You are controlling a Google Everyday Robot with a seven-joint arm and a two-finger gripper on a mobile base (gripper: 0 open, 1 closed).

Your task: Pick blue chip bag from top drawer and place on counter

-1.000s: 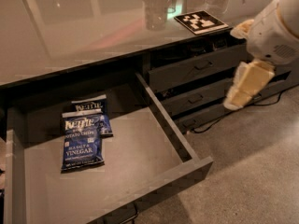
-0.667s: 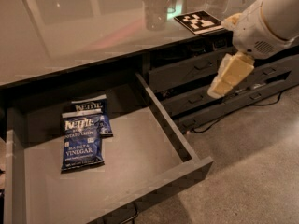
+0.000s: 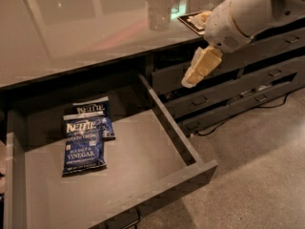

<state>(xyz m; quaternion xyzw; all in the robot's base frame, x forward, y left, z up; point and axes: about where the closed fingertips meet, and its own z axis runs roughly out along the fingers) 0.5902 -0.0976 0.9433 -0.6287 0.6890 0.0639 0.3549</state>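
A long glossy counter [image 3: 86, 37] is seen across the top of the view, with a speckled concrete floor [image 3: 257, 171] at the lower right. Below the counter the top drawer [image 3: 167, 123] is pulled fully out, and its flat grey floor is exposed. The blue chip bag [image 3: 84, 146] is laid flat on the left part of that floor, with its white lettering facing up. A second blue bag [image 3: 95, 112] is tucked partly under its upper edge, nearer the back of the drawer. A stack of narrower drawers [image 3: 228, 87] is set to the right, and a black-and-white tag [image 3: 190, 19] on the counter is partly hidden by the white arm.

The gripper [image 3: 190, 79] is held in the air over the gap between the open drawer's right wall and the stacked drawers, angled down and to the left. It is kept well apart from both bags and above the drawer's rim. It is set wide open, and nothing is seen held in it.

The task is judged to be at an early stage. The drawer is already opened, but the bag is not yet reached, grasped or lifted. The approach to the left, the descent onto the upper bag, the lift and the placement on the counter are all left to be done. Care is judged necessary so that only the upper bag is taken.
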